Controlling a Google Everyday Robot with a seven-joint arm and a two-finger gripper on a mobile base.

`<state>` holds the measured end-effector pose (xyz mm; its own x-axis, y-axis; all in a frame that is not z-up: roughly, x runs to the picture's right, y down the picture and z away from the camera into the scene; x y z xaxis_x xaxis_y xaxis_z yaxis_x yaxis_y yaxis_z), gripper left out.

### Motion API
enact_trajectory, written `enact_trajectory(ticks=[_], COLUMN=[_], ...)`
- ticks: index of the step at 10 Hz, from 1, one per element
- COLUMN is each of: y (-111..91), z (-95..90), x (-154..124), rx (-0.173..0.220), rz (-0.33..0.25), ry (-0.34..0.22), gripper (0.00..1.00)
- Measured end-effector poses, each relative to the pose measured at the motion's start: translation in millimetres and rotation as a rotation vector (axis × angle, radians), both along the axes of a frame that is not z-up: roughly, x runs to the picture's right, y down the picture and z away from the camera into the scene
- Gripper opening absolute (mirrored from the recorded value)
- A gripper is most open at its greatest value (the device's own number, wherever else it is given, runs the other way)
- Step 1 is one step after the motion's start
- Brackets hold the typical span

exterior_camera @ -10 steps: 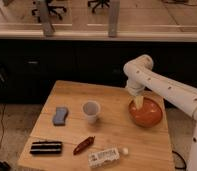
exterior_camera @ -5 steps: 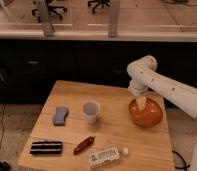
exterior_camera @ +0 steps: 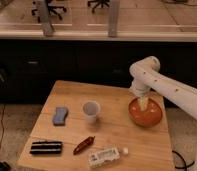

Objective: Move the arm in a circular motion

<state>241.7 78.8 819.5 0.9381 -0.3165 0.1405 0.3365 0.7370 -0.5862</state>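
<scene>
The glossy white arm reaches in from the right edge, bends at a rounded joint near the table's far right, and points down. Its pale cream tip, the gripper, hangs just above or inside the orange bowl at the table's right side. Nothing is seen held in it.
On the wooden table stand a white cup in the middle, a blue sponge at the left, a black packet front left, a red chili-like item and a white bottle lying down at the front. A dark counter runs behind.
The arm's elbow joint and tip have shifted slightly to the right and a little toward the front, staying over the orange bowl. The table objects have not moved.
</scene>
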Motion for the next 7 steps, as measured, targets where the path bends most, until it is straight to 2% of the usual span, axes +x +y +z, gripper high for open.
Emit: enact_trajectory(ticks=[7], y=[9.5], z=[-9.2], x=[13.0], rx=[0.006], rz=[0.004], ry=[-0.008], gripper=[0.80])
